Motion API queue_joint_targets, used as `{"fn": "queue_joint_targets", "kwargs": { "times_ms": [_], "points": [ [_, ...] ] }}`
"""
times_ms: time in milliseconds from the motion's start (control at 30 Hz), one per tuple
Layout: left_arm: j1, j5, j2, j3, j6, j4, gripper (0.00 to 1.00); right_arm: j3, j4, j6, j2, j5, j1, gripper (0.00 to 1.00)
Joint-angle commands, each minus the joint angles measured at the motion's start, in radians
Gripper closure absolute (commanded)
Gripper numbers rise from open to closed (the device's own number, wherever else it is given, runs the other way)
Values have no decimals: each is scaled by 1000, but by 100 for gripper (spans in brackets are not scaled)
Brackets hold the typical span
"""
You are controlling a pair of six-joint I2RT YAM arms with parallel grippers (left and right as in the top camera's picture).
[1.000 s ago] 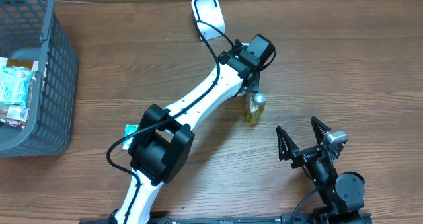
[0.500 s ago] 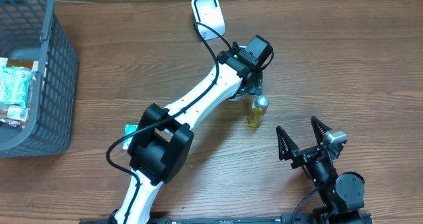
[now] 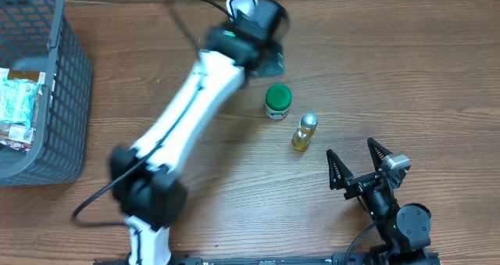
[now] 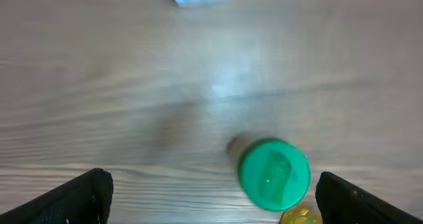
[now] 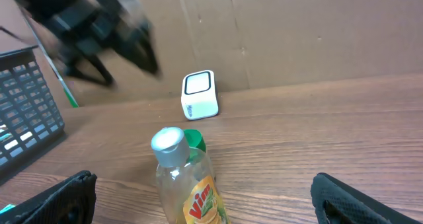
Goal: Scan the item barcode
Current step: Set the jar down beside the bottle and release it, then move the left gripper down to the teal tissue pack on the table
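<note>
A small jar with a green lid (image 3: 277, 101) stands upright on the wooden table, free of both grippers. Just right of it stands a yellow Vim bottle (image 3: 304, 131) with a silver cap. The white scanner (image 3: 244, 11) sits at the table's far edge. My left gripper (image 3: 268, 59) is blurred with motion between the scanner and the jar. It is open and empty, and the green lid (image 4: 273, 173) shows below it beside its right finger. My right gripper (image 3: 359, 166) rests open near the front edge, facing the bottle (image 5: 188, 184), with nothing held.
A grey plastic basket (image 3: 47, 85) with packets inside stands at the left edge. A small teal-and-white item (image 3: 155, 152) lies beside the left arm. The brown wall rises behind the scanner (image 5: 199, 95).
The left gripper opened and let go of the green-lidded jar, then swung up and back toward the scanner, so the jar now shows. The right arm has not moved.
</note>
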Motion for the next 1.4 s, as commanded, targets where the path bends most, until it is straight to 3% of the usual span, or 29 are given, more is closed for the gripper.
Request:
{"fn": "queue_joint_targets", "kwargs": {
  "times_ms": [0, 233, 367, 900, 1000, 1133, 1367],
  "points": [
    [90, -27, -163, 31, 10, -109, 0, -10, 5, -8, -5, 10, 8, 0],
    [238, -141, -194, -28, -10, -409, 8, -10, 5, -8, -5, 9, 8, 0],
    [269, -151, -194, -207, -15, -406, 11, -10, 5, -8, -5, 10, 8, 0],
    [282, -199, -194, -801, -58, -64, 10, -10, 5, -8, -5, 10, 8, 0],
    [290, -179, -194, -867, -61, -8, 17, -10, 5, -8, -5, 9, 8, 0],
    [298, -170, -194, -917, -61, 59, 36, -10, 5, -8, -5, 9, 8, 0],
    [303, -155, -194, -983, -61, 173, 44, -10, 5, -8, -5, 10, 8, 0]
  ]
}}
